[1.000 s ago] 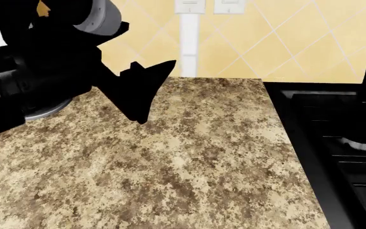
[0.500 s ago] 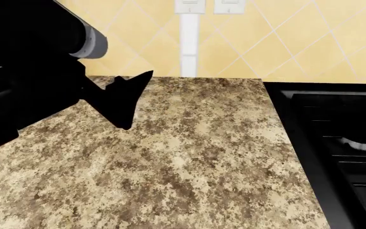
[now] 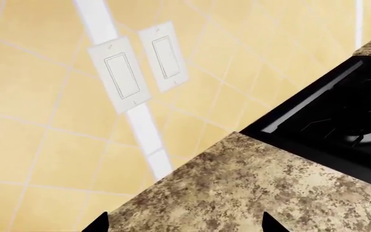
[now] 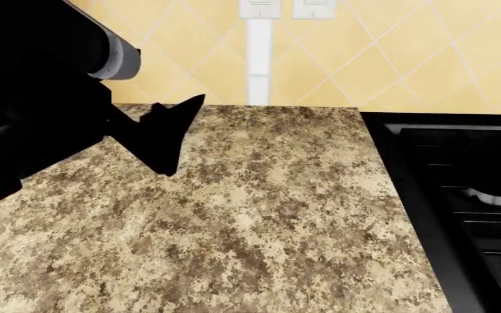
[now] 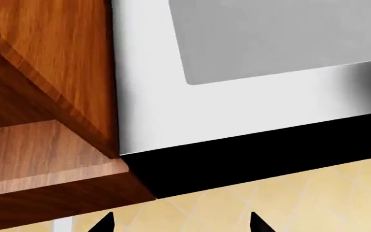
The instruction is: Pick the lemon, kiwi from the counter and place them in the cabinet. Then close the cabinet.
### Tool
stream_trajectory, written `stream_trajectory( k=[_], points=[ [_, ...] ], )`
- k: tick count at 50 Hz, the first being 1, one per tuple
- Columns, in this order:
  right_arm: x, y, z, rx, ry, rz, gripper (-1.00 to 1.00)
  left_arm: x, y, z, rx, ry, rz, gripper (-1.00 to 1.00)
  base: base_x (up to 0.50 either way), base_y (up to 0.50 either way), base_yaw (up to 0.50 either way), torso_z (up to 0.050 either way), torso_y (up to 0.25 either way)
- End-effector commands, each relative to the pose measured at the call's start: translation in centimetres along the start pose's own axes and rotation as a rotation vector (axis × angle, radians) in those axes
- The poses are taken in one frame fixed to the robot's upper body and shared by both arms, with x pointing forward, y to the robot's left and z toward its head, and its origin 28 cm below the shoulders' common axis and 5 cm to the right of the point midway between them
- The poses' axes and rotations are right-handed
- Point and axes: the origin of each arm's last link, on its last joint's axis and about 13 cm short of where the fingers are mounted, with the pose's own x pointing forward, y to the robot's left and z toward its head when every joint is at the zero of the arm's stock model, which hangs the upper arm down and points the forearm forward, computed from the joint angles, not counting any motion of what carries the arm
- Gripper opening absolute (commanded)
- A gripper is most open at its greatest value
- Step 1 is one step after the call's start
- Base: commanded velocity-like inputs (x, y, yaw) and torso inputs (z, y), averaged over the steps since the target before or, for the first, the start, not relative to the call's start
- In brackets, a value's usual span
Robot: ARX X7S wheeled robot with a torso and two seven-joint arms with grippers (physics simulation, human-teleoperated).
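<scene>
Neither the lemon nor the kiwi shows in any view. The speckled granite counter fills the head view, and my left gripper hangs black over its far left part. In the left wrist view the left gripper is open, with only the counter between its tips. My right gripper is out of the head view. It is open and empty, raised in front of the tiled wall just below a wooden cabinet, whose open door shows.
A black stove top borders the counter on the right. Two white wall switches sit on the yellow tiled wall behind. A white and grey appliance with a black lower edge hangs next to the cabinet.
My left arm has drawn back to the left, hiding a grey round object seen at the counter's left. A black tip at the head view's right edge is gone.
</scene>
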Motion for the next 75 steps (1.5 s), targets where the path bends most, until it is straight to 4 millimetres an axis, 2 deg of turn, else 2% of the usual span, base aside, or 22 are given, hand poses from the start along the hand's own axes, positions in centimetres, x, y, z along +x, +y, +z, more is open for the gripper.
stream_trajectory(
  k=[1,12,29,37,44,58,69,75],
  points=[
    [0.1,-0.3,2.3,-0.022,-0.125,-0.105,1.00,-0.1,0.0,0.1,-0.001,-0.001,0.009,1.00,0.00,0.00,0.00,0.000,0.000],
    [0.4,0.1,4.4,-0.043,-0.232,-0.151,1.00,-0.2,0.0,0.2,0.002,-0.003,0.012,1.00,0.00,0.00,0.00,0.000,0.000],
    [0.8,0.4,5.7,-0.168,-0.328,-0.233,1.00,-0.2,0.0,0.1,-0.003,-0.005,0.017,1.00,0.00,0.00,0.00,0.000,0.000],
    [1.2,1.0,6.5,-0.193,-0.360,-0.219,1.00,-0.2,0.1,0.0,-0.004,-0.007,0.019,1.00,0.00,0.00,0.00,0.000,0.000],
    [2.2,1.6,6.8,-0.089,-0.370,-0.167,1.00,-0.2,0.1,0.0,-0.006,-0.008,0.018,1.00,0.00,0.00,0.00,0.000,0.000],
    [4.1,3.4,8.2,-0.018,-0.420,-0.068,1.00,-0.3,0.0,0.0,-0.008,-0.010,0.017,1.00,0.00,0.00,0.00,0.000,0.000],
    [3.9,3.8,8.4,0.077,-0.440,0.049,1.00,-0.5,0.0,0.2,-0.009,-0.012,0.021,1.00,0.00,0.00,0.00,0.001,0.000],
    [4.0,3.9,7.9,0.183,-0.402,0.105,1.00,-0.6,0.0,0.4,-0.008,-0.013,0.024,1.00,0.00,0.00,0.00,0.002,0.000]
  ],
)
